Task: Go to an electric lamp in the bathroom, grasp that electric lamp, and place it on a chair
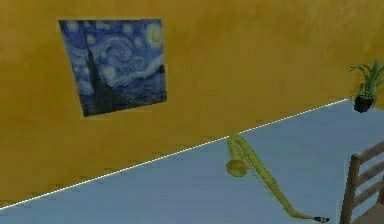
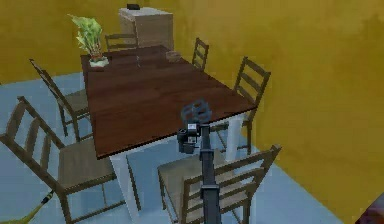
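Table (image 2: 140, 95) ringed by chairs (image 2: 216, 178) lies behind hand (image 2: 196, 109).

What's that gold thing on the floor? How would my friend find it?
Find the yellow wall with the swirly blue painting. Below and right of the painting, on the grey-blue floor, lies a long horn like a saxophone. It is the only golden, curved thing lying flat; the potted plant and wooden chair nearby stand upright.

arm (image 2: 211, 190): dark square bar | tool (image 2: 195, 110): dark (beside white marked squares (image 2: 188, 137))
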Tool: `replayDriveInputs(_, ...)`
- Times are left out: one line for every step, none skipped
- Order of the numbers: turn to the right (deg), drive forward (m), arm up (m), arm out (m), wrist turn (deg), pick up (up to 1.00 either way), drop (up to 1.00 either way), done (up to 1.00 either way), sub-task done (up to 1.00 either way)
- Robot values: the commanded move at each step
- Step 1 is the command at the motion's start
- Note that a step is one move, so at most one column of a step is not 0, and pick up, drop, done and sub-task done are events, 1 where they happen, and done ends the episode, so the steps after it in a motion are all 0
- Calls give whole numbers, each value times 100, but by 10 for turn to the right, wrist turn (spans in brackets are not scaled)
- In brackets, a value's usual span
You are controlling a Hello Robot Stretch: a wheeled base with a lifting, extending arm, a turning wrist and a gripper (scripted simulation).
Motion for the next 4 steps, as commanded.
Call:
replayDriveInputs(0, 0, 0, 0, 0, 0, 100, 0, 0)
replayDriveInputs(0, 0, 10, 0, 0, 0, 0, 0, 0)
replayDriveInputs(0, 0, 0, -8, 0, 0, 0, 0, 0)
replayDriveInputs(0, 0, 0, 0, 0, 0, 0, 100, 0)
